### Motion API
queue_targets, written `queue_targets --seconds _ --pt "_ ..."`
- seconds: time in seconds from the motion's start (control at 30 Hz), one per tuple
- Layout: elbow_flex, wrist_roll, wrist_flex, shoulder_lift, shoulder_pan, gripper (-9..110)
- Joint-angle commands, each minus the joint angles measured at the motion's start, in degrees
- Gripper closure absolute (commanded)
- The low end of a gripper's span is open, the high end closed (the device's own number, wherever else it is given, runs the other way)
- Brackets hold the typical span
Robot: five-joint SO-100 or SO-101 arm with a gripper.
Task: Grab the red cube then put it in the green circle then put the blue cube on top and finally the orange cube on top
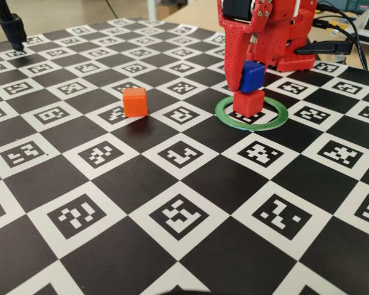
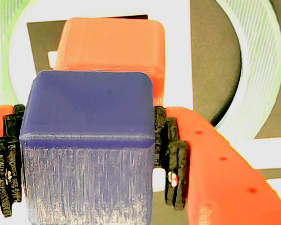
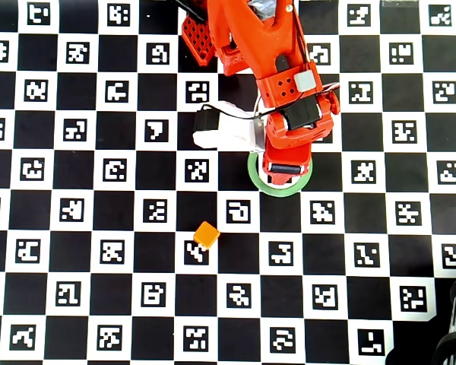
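The red cube (image 1: 249, 103) sits inside the green circle (image 1: 234, 121). Directly over it is the blue cube (image 1: 253, 76), slightly tilted, with my red gripper (image 1: 246, 83) shut on it. I cannot tell whether the two cubes touch. In the wrist view the blue cube (image 2: 89, 140) fills the space between the black pads (image 2: 173, 154), and the red cube (image 2: 110, 47) shows just beyond it. The orange cube (image 1: 135, 101) stands alone on the board to the left, apart from the ring. From overhead, the arm covers most of the green circle (image 3: 280, 192), and the orange cube (image 3: 207, 235) lies below and left of it.
The checkerboard marker board (image 1: 184, 215) covers the table. The arm's red base (image 1: 295, 43) and black cables (image 1: 350, 34) are behind the ring at the back right. A black stand (image 1: 12, 27) is at the far left corner.
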Motion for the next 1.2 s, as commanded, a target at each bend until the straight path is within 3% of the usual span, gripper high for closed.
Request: queue_targets --seconds 0.0,1.17 --pt "-1.85 0.18 0.44 2.46 -0.09 96" --pt "0.53 0.79 -1.23 3.52 -0.88 97"
